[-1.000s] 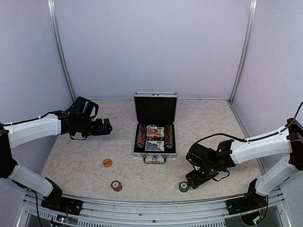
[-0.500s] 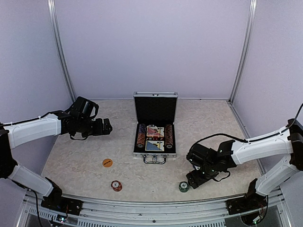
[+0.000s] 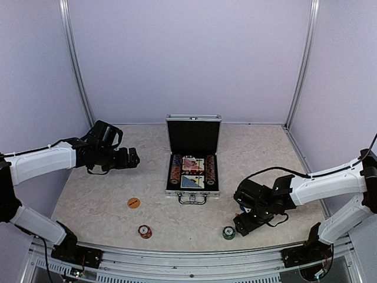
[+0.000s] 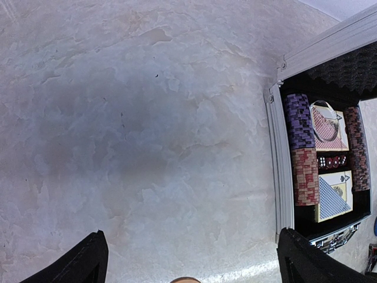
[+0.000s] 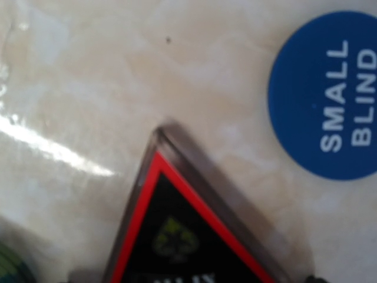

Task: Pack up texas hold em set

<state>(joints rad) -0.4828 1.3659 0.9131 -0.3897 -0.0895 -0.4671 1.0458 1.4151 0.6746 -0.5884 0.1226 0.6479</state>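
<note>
A blue disc read "SMALL BLIND" in white. It lay just beside the red-edged black triangle marker, whose print was too blurred to read. The right gripper hung low by a green chip stack; its fingers were parted. The left gripper gaped wide and held nothing. The case stood open, with decks and chips inside.
</note>
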